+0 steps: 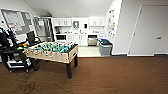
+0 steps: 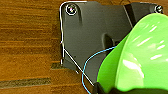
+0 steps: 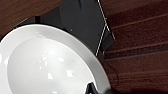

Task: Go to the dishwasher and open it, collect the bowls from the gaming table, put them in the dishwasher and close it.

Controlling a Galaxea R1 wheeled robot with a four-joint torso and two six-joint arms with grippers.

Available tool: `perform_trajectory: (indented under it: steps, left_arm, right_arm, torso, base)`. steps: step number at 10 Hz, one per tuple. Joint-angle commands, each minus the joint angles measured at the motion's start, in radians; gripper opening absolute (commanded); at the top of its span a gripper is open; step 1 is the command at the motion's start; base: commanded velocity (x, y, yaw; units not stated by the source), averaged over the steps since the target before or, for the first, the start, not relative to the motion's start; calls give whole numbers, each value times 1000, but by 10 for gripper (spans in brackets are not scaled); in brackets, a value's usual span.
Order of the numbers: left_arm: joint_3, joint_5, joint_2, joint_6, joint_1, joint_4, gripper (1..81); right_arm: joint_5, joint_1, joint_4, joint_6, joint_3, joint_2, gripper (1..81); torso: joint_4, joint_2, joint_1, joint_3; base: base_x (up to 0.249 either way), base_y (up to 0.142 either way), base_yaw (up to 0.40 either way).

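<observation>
A wide room with a brown wood-look floor [image 1: 112, 75] was seen from the head view, with a kitchenette at its far end. The dishwasher [image 1: 92, 40] was set among the white lower cabinets [image 1: 80, 39] there, its steel front closed as far as could be made out at that distance. A grey bin with a blue lid [image 1: 105, 47] stood just beside the kitchenette opening, and a tall steel fridge [image 1: 44, 28] was placed at the other end of the cabinets. A football table [image 1: 53, 51] with a green field stood on the near floor toward the left, and a dark cart [image 1: 12, 53] was seen just beside it. A closed white door [image 1: 150, 30] was set in the wall on the right.

In the left wrist view a bright-green bowl [image 2: 140, 57] was seen large and tilted, close against the robot's dark plate, with the wooden floor below it. It appeared to be carried by the left gripper, but the fingers were not made out, so their grip could not be told.

In the right wrist view a white dish [image 3: 47, 65] was seen large above the same brown floor. A dark fingertip [image 3: 91, 88] was seen at its rim; whether the right gripper was clamped on it could not be told.
</observation>
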Motion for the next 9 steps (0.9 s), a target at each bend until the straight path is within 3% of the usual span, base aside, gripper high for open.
perform_trajectory:
  steps: [1,9]
  left_arm:
    - [-4,49,-17,3,-34,9,10]
    - [-4,49,-18,4,-32,9,10]
  right_arm:
    - [-49,32,-12,-2,5,-22,10]
    - [-50,37,-13,-2,8,-21,10]
  torso:
    - [0,0,0,0]
    - [0,0,0,0]
  base:
    - [182,-98,0]
    - [182,-99,0]
